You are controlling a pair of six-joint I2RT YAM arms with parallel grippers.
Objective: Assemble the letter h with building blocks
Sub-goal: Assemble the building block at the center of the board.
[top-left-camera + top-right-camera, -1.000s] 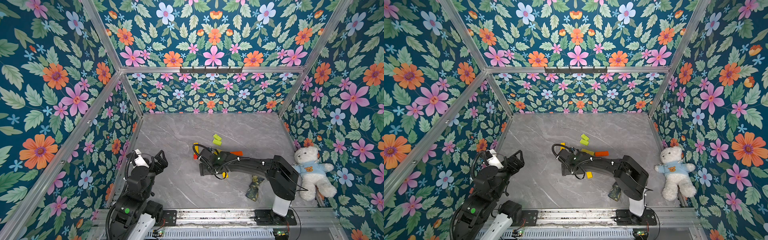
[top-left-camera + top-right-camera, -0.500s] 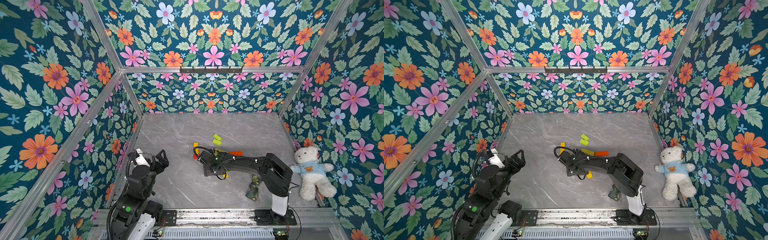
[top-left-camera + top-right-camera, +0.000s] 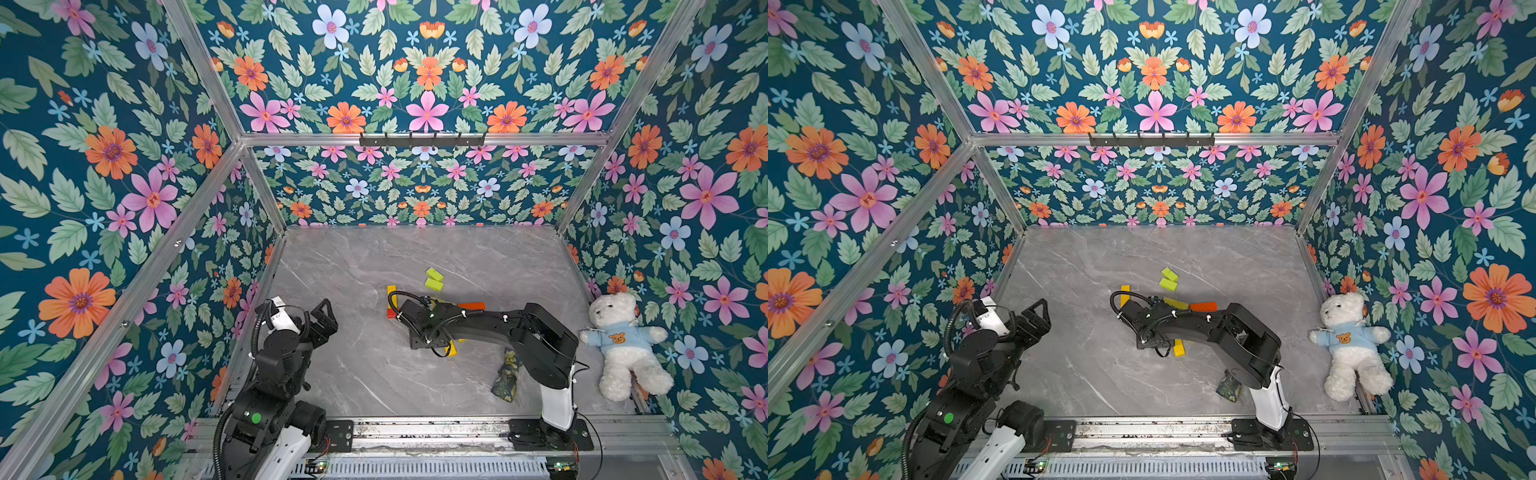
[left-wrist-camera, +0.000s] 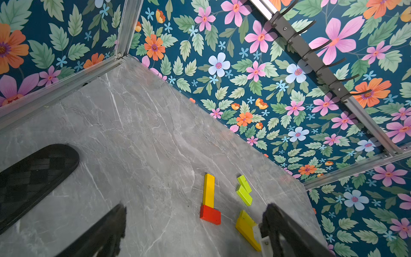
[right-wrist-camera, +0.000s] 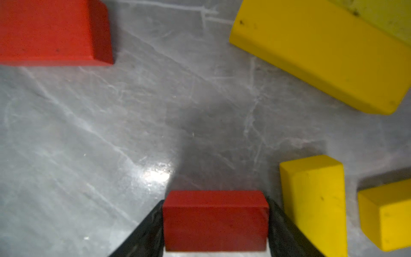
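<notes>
Grey marble tabletop [image 3: 353,374] carries the building blocks [image 3: 433,284] mid-table. Both top views hide the fingertips of the right gripper [image 5: 215,222] under its arm; the right wrist view shows them pinching a red block [image 5: 215,209]. At near left, the left gripper [image 3: 322,320] hangs spread.

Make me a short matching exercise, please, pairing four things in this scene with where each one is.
Things:
1. small red block
2. lime-green blocks
3. teddy bear
4. cloth scrap

Places:
A. by the right wall
B. in the right gripper
C. beside the right arm's base
D. of all the blocks, nearest the back wall

Pairs: 1-B; 2-D; 3-A; 4-C
</notes>
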